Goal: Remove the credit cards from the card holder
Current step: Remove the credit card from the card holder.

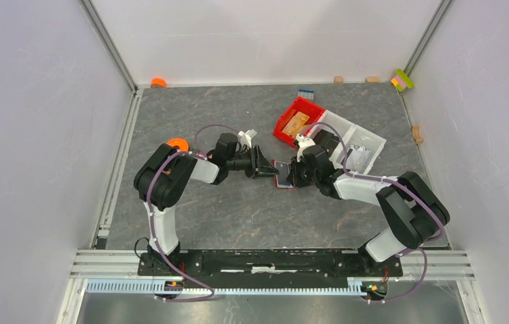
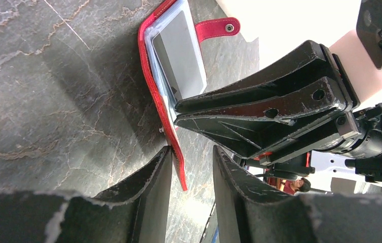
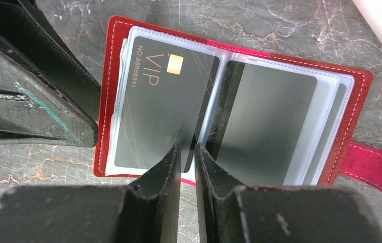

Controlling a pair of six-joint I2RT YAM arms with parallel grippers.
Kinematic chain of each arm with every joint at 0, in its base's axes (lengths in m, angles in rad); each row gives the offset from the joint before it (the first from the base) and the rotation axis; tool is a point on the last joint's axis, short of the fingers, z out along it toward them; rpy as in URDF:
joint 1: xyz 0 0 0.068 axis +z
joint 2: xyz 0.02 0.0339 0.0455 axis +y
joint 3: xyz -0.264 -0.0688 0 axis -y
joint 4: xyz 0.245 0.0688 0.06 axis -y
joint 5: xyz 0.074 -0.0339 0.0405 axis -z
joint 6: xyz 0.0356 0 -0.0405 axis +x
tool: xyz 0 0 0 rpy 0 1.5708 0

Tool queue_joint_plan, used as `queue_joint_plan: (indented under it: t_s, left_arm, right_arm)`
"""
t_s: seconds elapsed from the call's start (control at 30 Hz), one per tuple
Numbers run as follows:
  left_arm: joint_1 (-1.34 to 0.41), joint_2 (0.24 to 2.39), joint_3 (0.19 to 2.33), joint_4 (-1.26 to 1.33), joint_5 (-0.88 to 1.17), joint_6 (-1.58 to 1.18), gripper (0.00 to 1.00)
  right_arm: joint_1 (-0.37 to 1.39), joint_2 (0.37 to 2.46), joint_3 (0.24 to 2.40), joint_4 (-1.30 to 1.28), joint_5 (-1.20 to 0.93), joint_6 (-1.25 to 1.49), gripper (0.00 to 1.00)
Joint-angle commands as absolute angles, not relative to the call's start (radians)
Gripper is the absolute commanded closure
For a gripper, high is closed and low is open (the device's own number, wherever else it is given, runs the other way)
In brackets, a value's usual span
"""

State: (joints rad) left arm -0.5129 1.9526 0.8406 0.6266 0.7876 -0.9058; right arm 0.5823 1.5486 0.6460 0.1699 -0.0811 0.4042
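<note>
The card holder (image 1: 283, 177) lies open on the table between my two grippers, its red cover (image 3: 113, 45) down and clear sleeves inside. A dark grey credit card marked VIP (image 3: 158, 101) sits in the left sleeve and a plain grey card (image 3: 270, 121) in the right one. My right gripper (image 3: 188, 152) stands at the VIP card's lower right corner, jaws a narrow slit apart, the corner showing in the gap. My left gripper (image 2: 191, 167) is open astride the cover's edge (image 2: 176, 152), which lies against one finger only.
A red bin (image 1: 298, 120) with tan pieces and a white tray (image 1: 356, 145) stand just behind the right gripper. The holder's snap strap (image 3: 376, 164) sticks out sideways. An orange object (image 1: 177, 144) lies by the left arm. Small blocks (image 1: 403, 79) line the back wall.
</note>
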Motion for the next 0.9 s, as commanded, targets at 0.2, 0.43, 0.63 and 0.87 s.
queue_joint_plan:
  t_s: [0.2, 0.43, 0.63, 0.87]
  left_arm:
    - [-0.531, 1.965, 0.930, 0.399, 0.723, -0.783, 0.54]
    - [-0.538, 1.977, 0.951, 0.353, 0.710, -0.756, 0.64]
    - [-0.539, 1.940, 0.933, 0.363, 0.702, -0.735, 0.90]
    - [-0.537, 1.894, 0.924, 0.337, 0.701, -0.696, 0.98]
  right_arm:
    - [0.580, 1.558, 0.645, 0.199, -0.117, 0.419, 0.80]
    - [0.579, 1.558, 0.641, 0.204, -0.127, 0.423, 0.81]
    - [0.580, 1.544, 0.637, 0.206, -0.131, 0.422, 0.82]
    - [0.577, 1.421, 0.579, 0.239, -0.073, 0.415, 0.81]
